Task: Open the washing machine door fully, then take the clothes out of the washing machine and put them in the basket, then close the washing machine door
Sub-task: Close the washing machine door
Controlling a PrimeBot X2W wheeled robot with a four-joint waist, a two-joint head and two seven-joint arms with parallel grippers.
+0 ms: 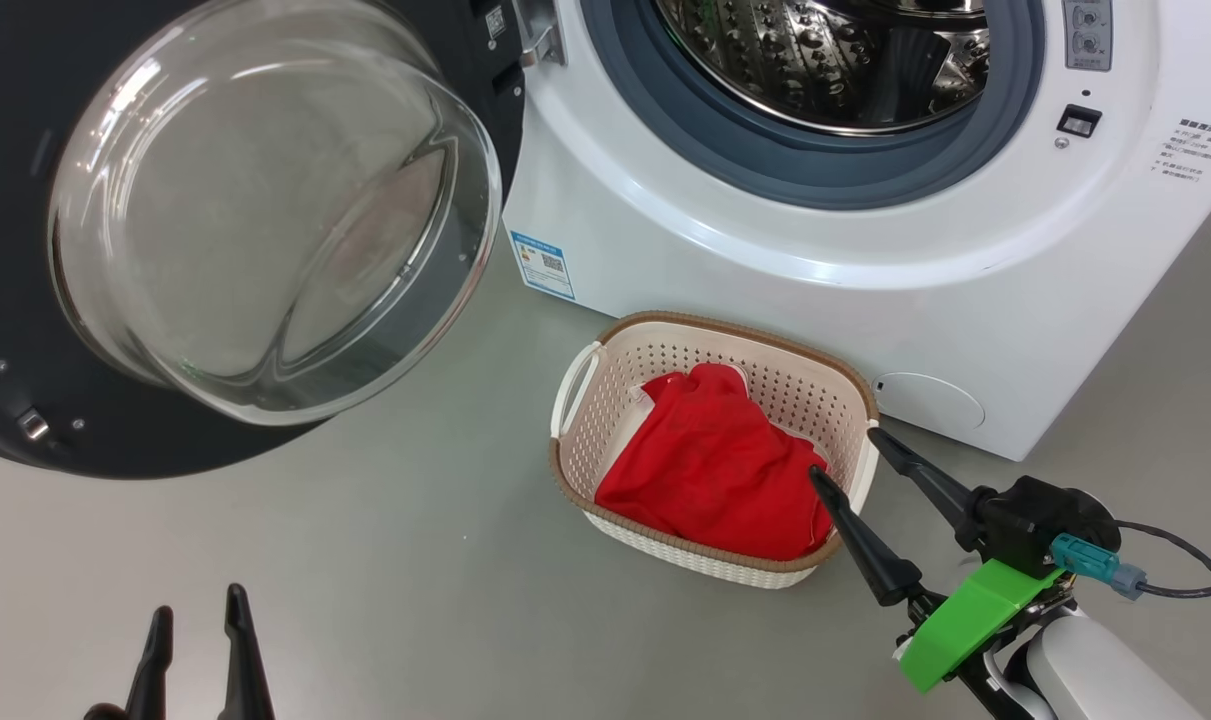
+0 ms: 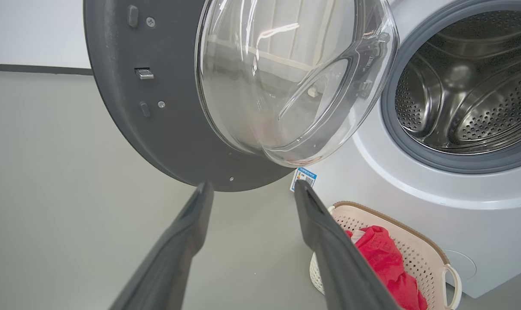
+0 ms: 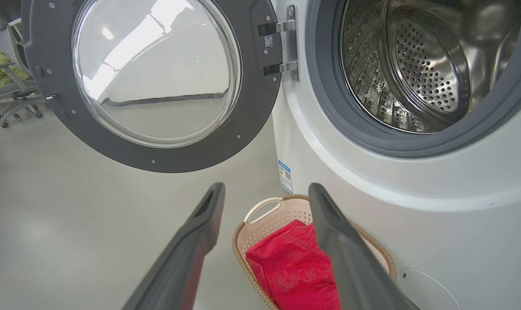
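Observation:
The washing machine door stands swung open at the left, its glass bowl bulging toward me. The white washing machine shows a bare steel drum. On the floor in front of it sits the cream basket with the red clothes lying inside. My right gripper hangs open just over the basket's right rim, holding nothing. My left gripper is low at the left, open and empty, below the door. The right wrist view looks down at the clothes in the basket.
Grey floor spreads to the left of the basket and beneath the door. A blue energy sticker and a round lower flap mark the machine's front. An office chair stands far off past the door.

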